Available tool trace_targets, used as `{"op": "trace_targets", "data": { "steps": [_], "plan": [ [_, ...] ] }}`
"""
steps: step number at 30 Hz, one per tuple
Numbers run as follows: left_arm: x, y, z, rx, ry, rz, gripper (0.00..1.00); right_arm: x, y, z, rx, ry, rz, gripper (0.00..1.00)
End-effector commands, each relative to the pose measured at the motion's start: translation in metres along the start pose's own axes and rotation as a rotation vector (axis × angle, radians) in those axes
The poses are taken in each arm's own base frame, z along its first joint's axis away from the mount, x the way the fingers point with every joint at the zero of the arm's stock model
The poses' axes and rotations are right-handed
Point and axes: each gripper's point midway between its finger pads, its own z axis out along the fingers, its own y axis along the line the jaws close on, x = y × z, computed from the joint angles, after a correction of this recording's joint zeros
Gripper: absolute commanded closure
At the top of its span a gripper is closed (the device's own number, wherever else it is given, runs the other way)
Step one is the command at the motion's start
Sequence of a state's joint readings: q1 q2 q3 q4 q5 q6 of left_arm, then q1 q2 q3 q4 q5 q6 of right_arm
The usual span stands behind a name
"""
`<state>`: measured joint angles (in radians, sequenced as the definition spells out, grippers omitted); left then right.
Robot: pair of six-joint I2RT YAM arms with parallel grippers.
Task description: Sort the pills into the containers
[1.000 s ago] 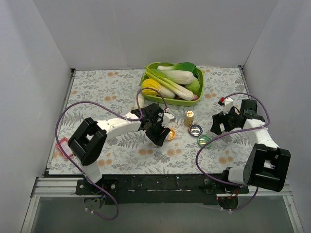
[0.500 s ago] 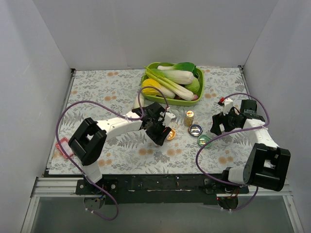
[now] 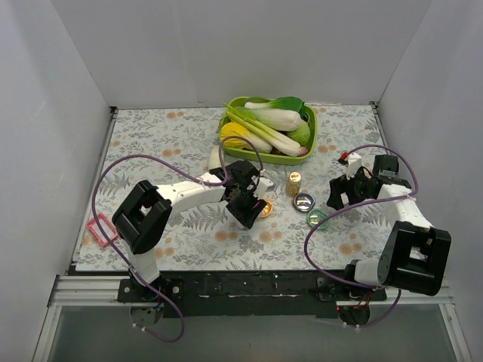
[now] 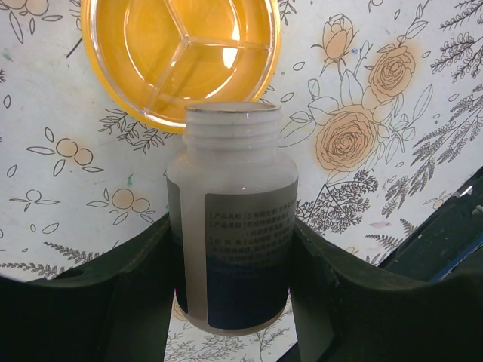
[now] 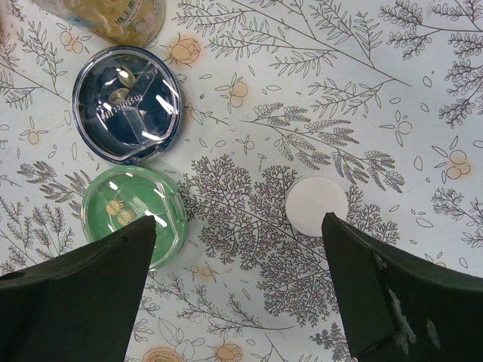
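Bottle [image 4: 232,188], white and uncapped, clamped across its body in the left end effector [image 4: 232,260] — long axis running straight ahead, mouth at the near rim of the orange dish [image 4: 128,45] on the desk [image 4: 423,45] — the right end effector [image 5: 235,249] spread empty near the blue dish [image 5: 128,104] and green dish [image 5: 134,215].

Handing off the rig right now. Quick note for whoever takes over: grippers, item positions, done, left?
Left gripper is shut on the white pill bottle, which is uncapped with its mouth at the rim of the orange dish.
Right gripper is open and empty over the table, beside the white cap. The blue dish and green dish sit side by side nearby.
Done: bottle opened and aimed. Small yellowish bits, likely pills, show in blue and green.
Left: no pills visible in orange, so tipping some in looks like the next step.
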<state>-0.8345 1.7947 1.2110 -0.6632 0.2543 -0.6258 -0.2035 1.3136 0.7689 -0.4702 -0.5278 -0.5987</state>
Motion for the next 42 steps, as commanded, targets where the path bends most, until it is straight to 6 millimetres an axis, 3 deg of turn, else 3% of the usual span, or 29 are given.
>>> {"op": "trace_targets", "data": {
  "steps": [1, 42],
  "plan": [
    [-0.0171, -0.0028, -0.0127, -0.014, -0.044, 0.012, 1.0, -0.0049, 0.0002, -0.0019, -0.013, -0.018, -0.005, 0.02],
    [-0.0168, 0.0014, -0.0142, -0.065, 0.07, -0.022, 1.0, -0.0021, 0.0002, -0.0021, -0.02, -0.013, 0.007, 0.02]
  ]
}}
